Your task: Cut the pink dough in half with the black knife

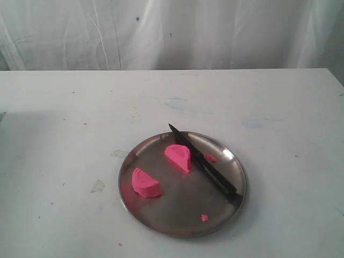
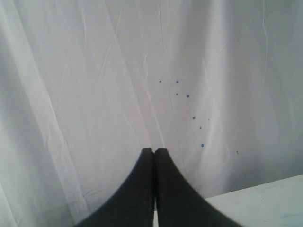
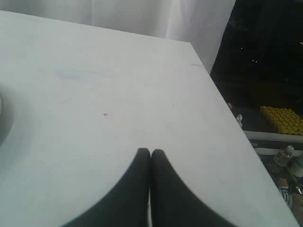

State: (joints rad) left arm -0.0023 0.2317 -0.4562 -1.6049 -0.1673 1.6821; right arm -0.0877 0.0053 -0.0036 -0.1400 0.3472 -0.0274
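Soft even light, faint glare on the plate [image 1: 228, 154]

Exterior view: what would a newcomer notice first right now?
The pink dough lies in two half-round pieces, set apart, on the round steel plate near the front of the white table. The black knife rests aslant on the plate's right side, beside the farther piece.

Scuffed white table [image 1: 54, 107], creased white curtain [image 1: 215, 32] behind, dark area [image 3: 265, 56] beside, perhaps storage

Both the left end effector [image 2: 154, 150] and right end effector [image 3: 150, 151] are closed, holding nothing.
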